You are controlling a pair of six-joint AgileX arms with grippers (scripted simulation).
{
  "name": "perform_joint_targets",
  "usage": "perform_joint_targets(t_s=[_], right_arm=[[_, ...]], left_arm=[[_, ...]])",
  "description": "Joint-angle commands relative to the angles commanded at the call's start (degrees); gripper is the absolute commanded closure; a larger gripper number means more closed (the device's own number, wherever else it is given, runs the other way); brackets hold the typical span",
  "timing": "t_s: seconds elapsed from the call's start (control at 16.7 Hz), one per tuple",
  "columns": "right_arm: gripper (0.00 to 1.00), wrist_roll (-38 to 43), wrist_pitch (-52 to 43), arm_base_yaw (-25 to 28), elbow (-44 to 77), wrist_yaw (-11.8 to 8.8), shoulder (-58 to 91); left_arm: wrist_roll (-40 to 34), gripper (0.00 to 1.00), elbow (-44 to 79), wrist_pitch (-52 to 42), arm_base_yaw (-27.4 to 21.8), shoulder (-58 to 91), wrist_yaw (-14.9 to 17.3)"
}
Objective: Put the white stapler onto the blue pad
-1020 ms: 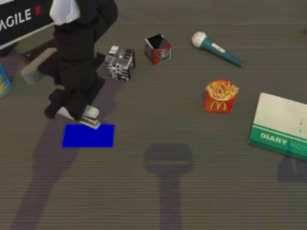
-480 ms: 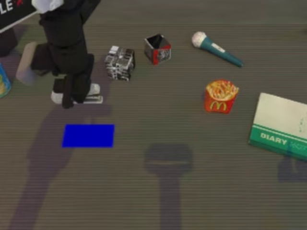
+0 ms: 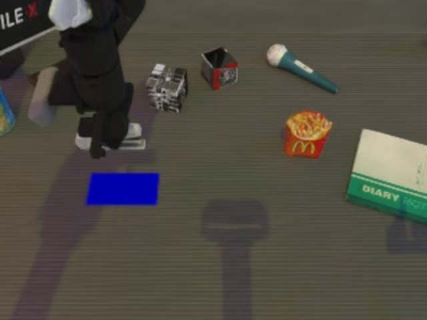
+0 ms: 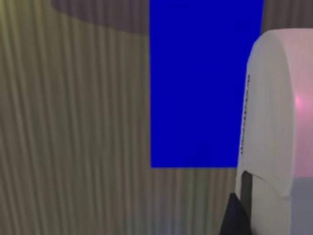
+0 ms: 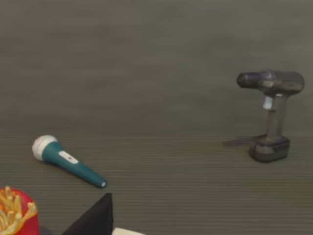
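Note:
The white stapler (image 3: 135, 129) lies lengthwise under my left gripper (image 3: 107, 139), which is shut on it, a short way behind the far edge of the blue pad (image 3: 123, 189). No part of the stapler overlaps the pad. In the left wrist view the stapler's rounded end (image 4: 279, 112) fills one side. One dark fingertip (image 4: 236, 215) presses against it, and the blue pad (image 4: 205, 83) lies beyond. My right gripper (image 5: 98, 218) is outside the top view, parked near the fries and the book.
A silver cube (image 3: 167, 87), a red-and-black box (image 3: 219, 68) and a teal microphone (image 3: 300, 68) line the back. A fries carton (image 3: 308, 133) and a diary book (image 3: 390, 175) are at the right. A can (image 3: 5, 113) is at the left edge. A drill (image 5: 271, 112) stands beyond the microphone.
My left gripper carried the stapler from the pad's far edge toward the back of the table. In the last half second it shifted slightly back toward the pad.

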Motion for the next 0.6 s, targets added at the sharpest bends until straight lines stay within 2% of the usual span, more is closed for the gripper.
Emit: perform_joint_targets(t_s=[0.36,0.6], right_arm=[[0.0,0.0,0.0,0.0,0.0,0.0,0.0],[0.0,0.0,0.0,0.0,0.0,0.0,0.0]], left_arm=[[0.3,1.0,-10.3,14.0,0.8,3.3,0.0],[0.3,1.0,-12.3,16.5,0.9,4.0,0.1]])
